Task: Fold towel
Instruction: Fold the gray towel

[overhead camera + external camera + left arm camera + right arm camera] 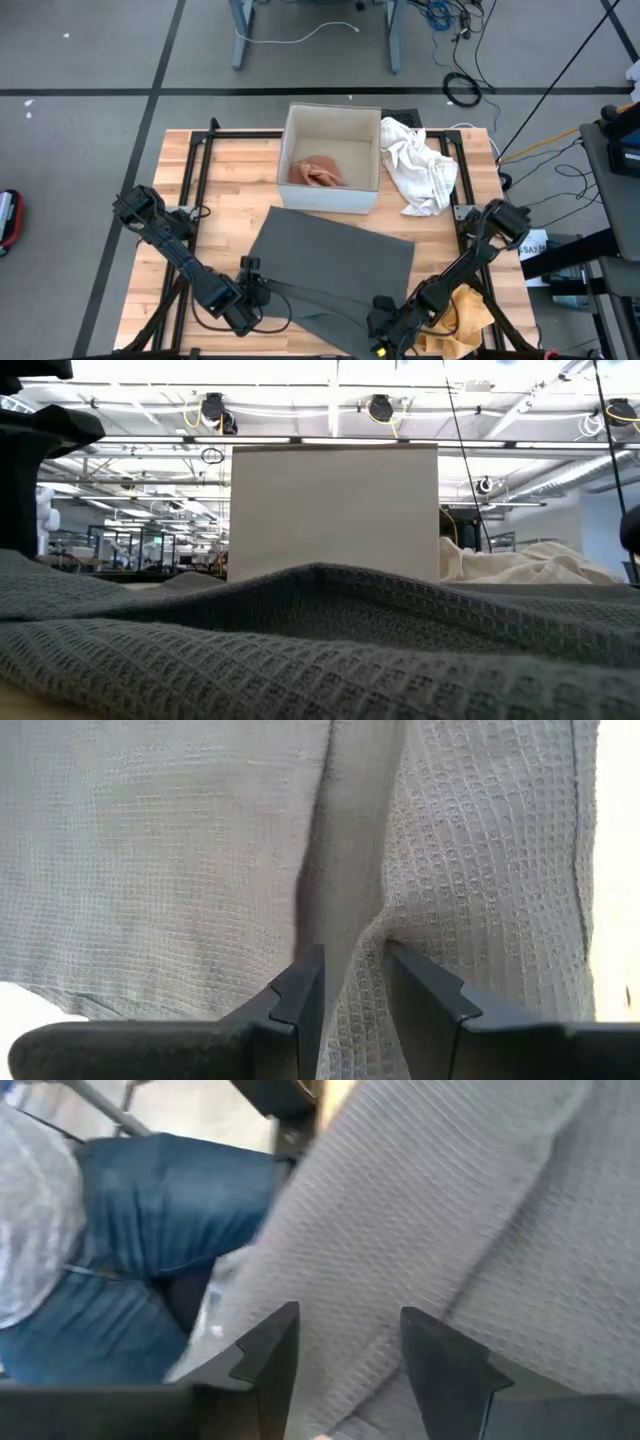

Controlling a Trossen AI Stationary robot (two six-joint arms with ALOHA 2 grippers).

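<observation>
both sets of jaws sit at the near edge of the grey towel. left jaws pinch a raised fold of it between the two fingers; right jaws stand apart over the cloth, gripping nothing. wooden surface holds the towel flat in the middle. white box is at 12 o'clock, white cloth at 2, yellow cloth at 5.

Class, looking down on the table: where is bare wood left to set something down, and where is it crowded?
Bare wood lies left of the white box, above the left arm. The near half is crowded: grey towel, both grippers, yellow cloth. The white cloth fills the far right.
</observation>
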